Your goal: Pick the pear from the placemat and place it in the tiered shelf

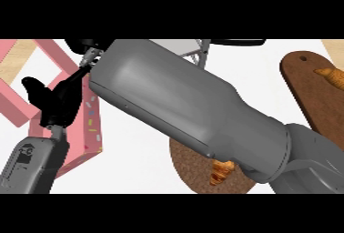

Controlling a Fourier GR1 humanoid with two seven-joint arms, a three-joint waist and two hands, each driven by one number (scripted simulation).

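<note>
Mostly, from the head view, I see my right forearm point(194, 109) crossing the frame toward the upper left, its hand hidden, so I cannot tell its fingers. My left hand point(50, 98) shows at left, black, over a pink stand with raised sides; its finger state is unclear. No pear shows. A croissant point(220, 172) lies on a round brown mat point(194, 170); another croissant point(332, 75) sits on a wooden board point(309, 82).

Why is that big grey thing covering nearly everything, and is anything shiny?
In the head view, the right forearm sits very close, hiding the middle of the counter; a pale sheen runs along its top. It half covers a croissant on a round brown mat. The left hand looks plain black, without glare.
</note>
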